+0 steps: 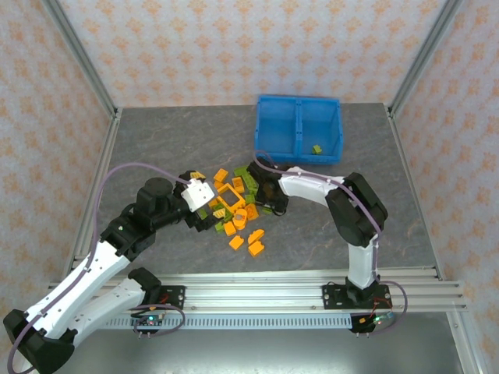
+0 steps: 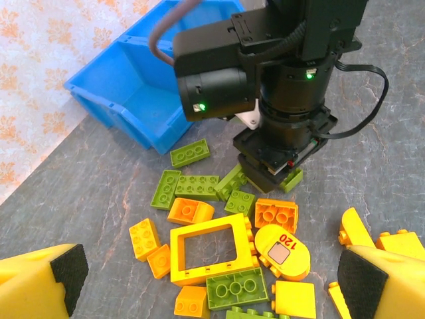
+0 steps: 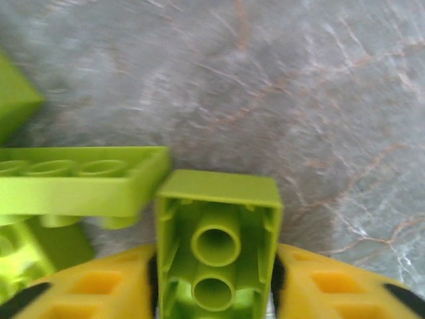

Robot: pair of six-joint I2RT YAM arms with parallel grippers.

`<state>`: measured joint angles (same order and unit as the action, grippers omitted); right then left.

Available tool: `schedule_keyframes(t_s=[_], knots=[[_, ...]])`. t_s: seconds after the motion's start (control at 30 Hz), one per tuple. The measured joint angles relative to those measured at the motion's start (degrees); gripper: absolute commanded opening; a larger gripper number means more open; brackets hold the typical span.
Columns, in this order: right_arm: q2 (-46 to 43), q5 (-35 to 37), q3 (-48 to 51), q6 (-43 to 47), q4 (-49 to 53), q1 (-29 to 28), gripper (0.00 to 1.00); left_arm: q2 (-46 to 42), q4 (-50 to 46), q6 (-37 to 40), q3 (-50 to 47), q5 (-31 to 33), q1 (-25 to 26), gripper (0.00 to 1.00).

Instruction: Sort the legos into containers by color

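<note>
Legos (image 1: 234,214) mostly piled mid-tabletop (image 1: 156,140); lone green lego (image 1: 317,149) in blue bin's (image 1: 261,128) right compartment. Right arm folded at elbow, reaching left. Right end effector (image 3: 216,286) points down at pile's right edge, looks clamped on green brick (image 3: 216,212), though the frame's blurry. Left arm stretched diagonally, left end effector (image 2: 214,276) raised, fingers spread wide, holding nothing.

Your top external camera looks down from above and behind the arm bases and takes in the whole grey marbled tabletop (image 1: 156,148). Your left wrist camera sits raised behind the left claw (image 2: 212,282). It faces forward over the scattered orange and lime-green plastic bricks (image 2: 212,249) just ahead, toward the right claw (image 2: 272,176) and the bright blue plastic bin (image 2: 126,100) beyond it. Your right wrist camera looks down, very close, at a small lime-green plastic brick (image 3: 219,199) between its fingers (image 3: 319,286). All three views share that brick pile.
</note>
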<state>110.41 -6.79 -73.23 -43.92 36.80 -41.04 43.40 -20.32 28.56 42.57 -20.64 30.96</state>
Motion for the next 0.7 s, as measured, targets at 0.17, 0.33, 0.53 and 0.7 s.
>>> schedule_keyframes(t_s=[0.17, 0.33, 0.53, 0.7], knots=[[-2.9, 1.1, 2.4, -0.2, 0.0, 0.8, 0.30, 0.0, 0.0, 0.0, 0.0, -0.2, 0.0, 1.00], [-7.8, 3.1, 4.5, 0.2, 1.9, 2.6, 0.27, 0.0, 0.0, 0.0, 0.0, -0.3, 0.0, 1.00], [-18.8, 9.1, 1.7, 4.4, 5.0, 5.2, 0.27, -0.2, 0.0, 0.0, 0.0, -0.5, 0.0, 1.00], [-21.2, 16.5, -7.9, 13.2, 4.9, 9.9, 0.28, -1.4, 0.0, 0.0, -0.1, -0.5, -0.1, 1.00]])
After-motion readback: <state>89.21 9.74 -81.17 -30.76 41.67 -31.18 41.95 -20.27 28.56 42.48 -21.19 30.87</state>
